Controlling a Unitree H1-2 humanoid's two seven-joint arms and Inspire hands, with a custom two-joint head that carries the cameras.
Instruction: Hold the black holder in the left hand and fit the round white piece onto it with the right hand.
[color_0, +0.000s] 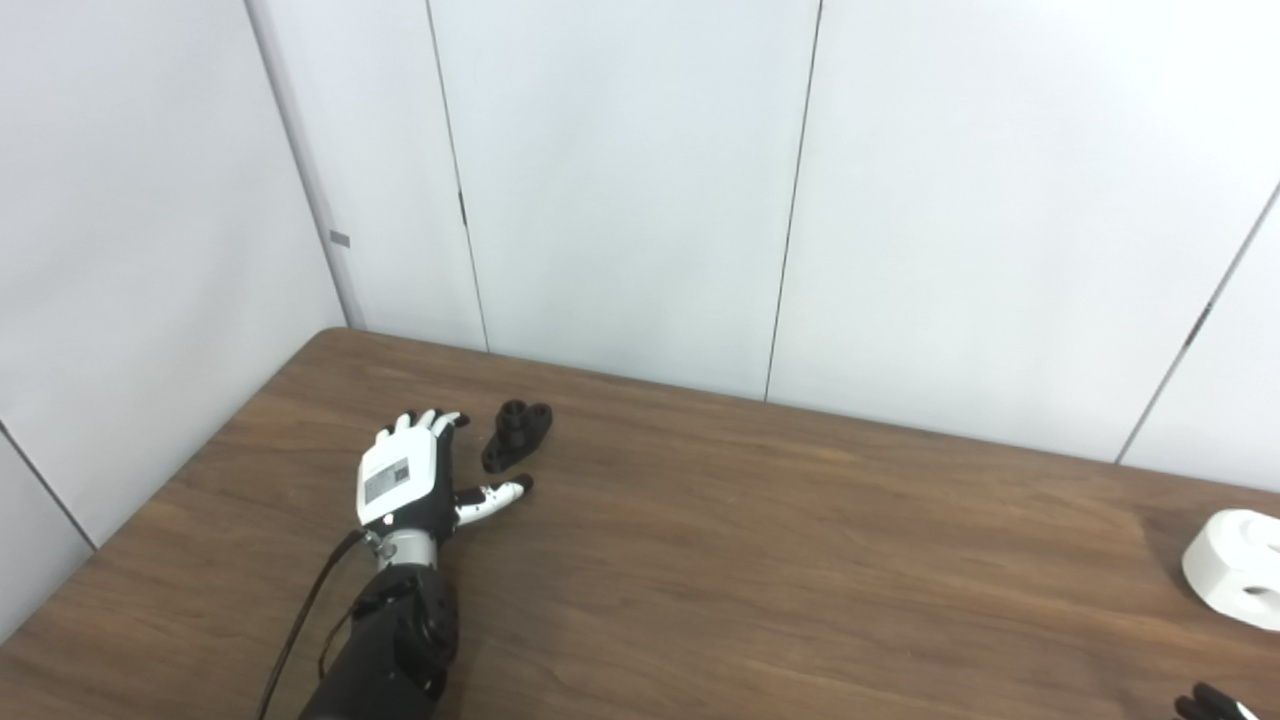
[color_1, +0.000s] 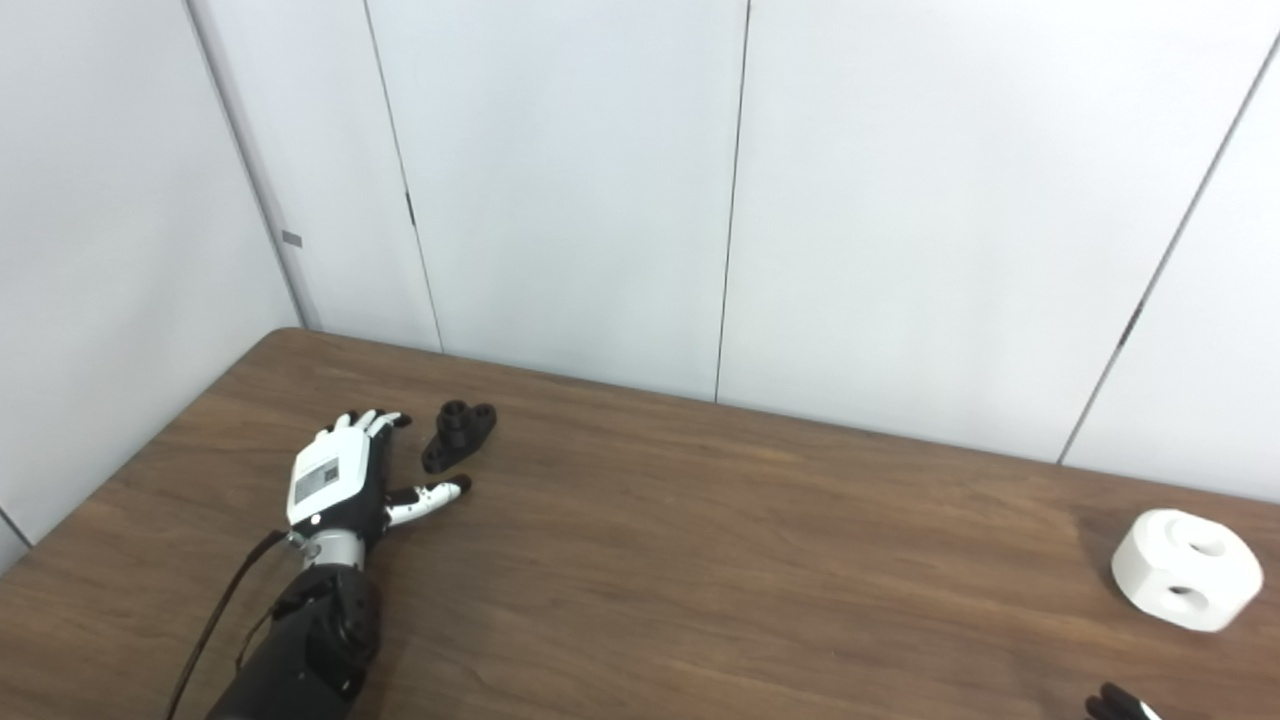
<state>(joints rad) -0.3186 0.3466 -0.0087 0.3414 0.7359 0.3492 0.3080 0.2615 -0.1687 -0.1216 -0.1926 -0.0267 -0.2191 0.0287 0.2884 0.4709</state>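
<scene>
We logged the left hand flat over the counter, fingers spread and holding nothing, just beside the black holder, which lay untouched near the far left edge. The round white piece sat well apart at far right. Of the right hand only dark fingertips showed; its state we could not tell. Step judged: reaching for the holder. Next, the fingers would need to close around it.

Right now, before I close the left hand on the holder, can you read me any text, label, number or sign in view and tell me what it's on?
Nothing is legible.
Back of the left hand: a grey-and-white printed label, too blurred to read.
Wall: a small grey tag, no characters discernible.
Black holder: no marking visible.
Round white piece: no marking visible.
Right hand: only fingertips in frame, no text.
</scene>
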